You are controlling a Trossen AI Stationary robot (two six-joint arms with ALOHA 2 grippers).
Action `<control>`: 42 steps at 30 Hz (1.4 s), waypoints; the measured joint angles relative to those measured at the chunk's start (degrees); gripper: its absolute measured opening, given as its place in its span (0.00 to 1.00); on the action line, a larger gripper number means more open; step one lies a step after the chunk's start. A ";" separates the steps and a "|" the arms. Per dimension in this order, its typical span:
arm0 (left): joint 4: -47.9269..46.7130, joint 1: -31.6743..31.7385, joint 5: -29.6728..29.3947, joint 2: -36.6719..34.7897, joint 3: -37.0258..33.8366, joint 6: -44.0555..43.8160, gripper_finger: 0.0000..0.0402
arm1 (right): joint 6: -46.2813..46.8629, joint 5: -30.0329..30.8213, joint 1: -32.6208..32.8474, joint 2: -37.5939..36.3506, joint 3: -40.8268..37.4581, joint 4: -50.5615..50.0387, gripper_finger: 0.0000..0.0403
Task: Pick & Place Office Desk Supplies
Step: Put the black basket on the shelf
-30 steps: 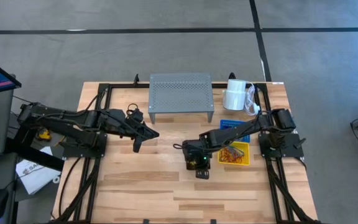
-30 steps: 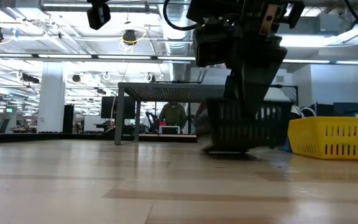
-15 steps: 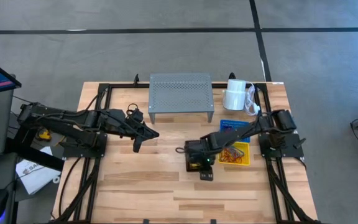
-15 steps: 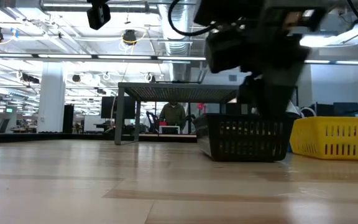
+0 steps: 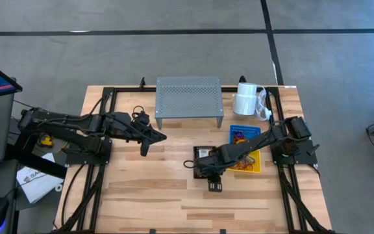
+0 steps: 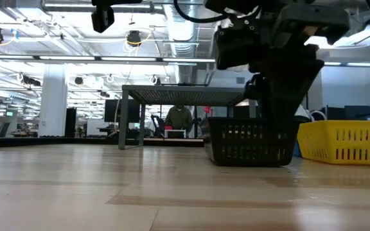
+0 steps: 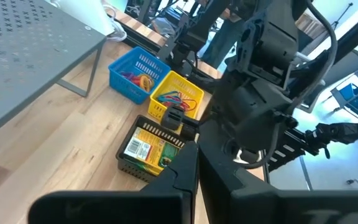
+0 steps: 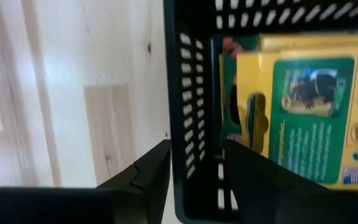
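A black basket (image 5: pixel 202 156) stands on its base at mid-table with a yellow-green crayon box (image 8: pixel 303 112) lying inside it. My right gripper (image 8: pixel 194 149) points down at the basket's near side and is open. One finger is inside the basket and one is outside its near wall (image 8: pixel 188 112). To the basket's right stand a yellow basket (image 5: pixel 250 159) and a blue basket (image 5: pixel 242 133), each holding coloured loops. My left gripper (image 5: pixel 143 148) hangs shut and empty above the table's left half. My right gripper comes from above, one finger (image 8: pixel 253 180) inside the black basket and one (image 8: pixel 145 177) outside its near wall. Whether either finger touches the wall I cannot tell. The basket rests flat on the table.
A grey perforated shelf (image 5: pixel 188 97) stands at the far middle, with a white corded device (image 5: pixel 245 99) to its right. Bare wood lies along the near edge and between the two arms. In the low view a person shows in the room behind the table.
My right gripper has shifted a little toward the table's near edge and tipped, so the black basket and its crayon box now show in the high view. The basket was blurred and half hidden a second ago. It now stands flat and still on the table.
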 joint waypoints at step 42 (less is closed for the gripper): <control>-5.07 0.34 -0.02 -6.11 0.01 0.00 0.02 | 2.61 1.39 1.96 7.69 12.26 -5.49 0.00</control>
